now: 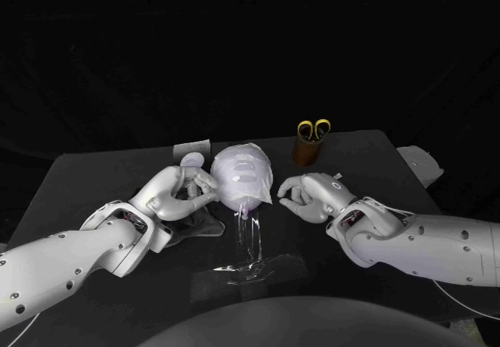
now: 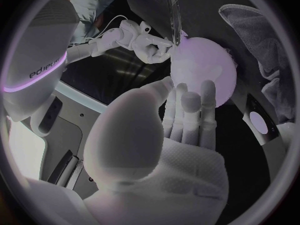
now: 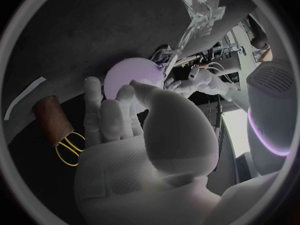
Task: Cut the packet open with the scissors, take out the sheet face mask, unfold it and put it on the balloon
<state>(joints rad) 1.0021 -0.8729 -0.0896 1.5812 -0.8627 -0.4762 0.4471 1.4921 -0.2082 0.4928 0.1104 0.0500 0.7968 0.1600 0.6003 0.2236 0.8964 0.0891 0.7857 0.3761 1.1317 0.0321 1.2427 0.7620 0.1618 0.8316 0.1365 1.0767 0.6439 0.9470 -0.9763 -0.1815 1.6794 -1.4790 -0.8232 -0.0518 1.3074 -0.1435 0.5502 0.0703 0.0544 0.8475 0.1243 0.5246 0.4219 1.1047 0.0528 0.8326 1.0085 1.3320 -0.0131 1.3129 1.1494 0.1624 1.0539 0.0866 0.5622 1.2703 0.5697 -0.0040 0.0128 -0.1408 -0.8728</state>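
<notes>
The left hand (image 1: 179,194) laid open, empty fingers on the balloon (image 2: 200,65) wearing the mask (image 1: 242,172). The right hand (image 1: 308,195) was near it, not touching it.

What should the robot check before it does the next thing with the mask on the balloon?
1. The white sheet face mask covers the front of the pale purple round balloon: ok.
2. The left hand has its fingers against the balloon's side: ok.
3. The right hand has a firm hold at the balloon's other side: not ok.
4. The clear plastic film is off the mask: not ok. It hangs from the mask's lower edge down to the black table.
5. The yellow-handled scissors stand in their brown cylindrical holder, away from both hands: ok.
</notes>
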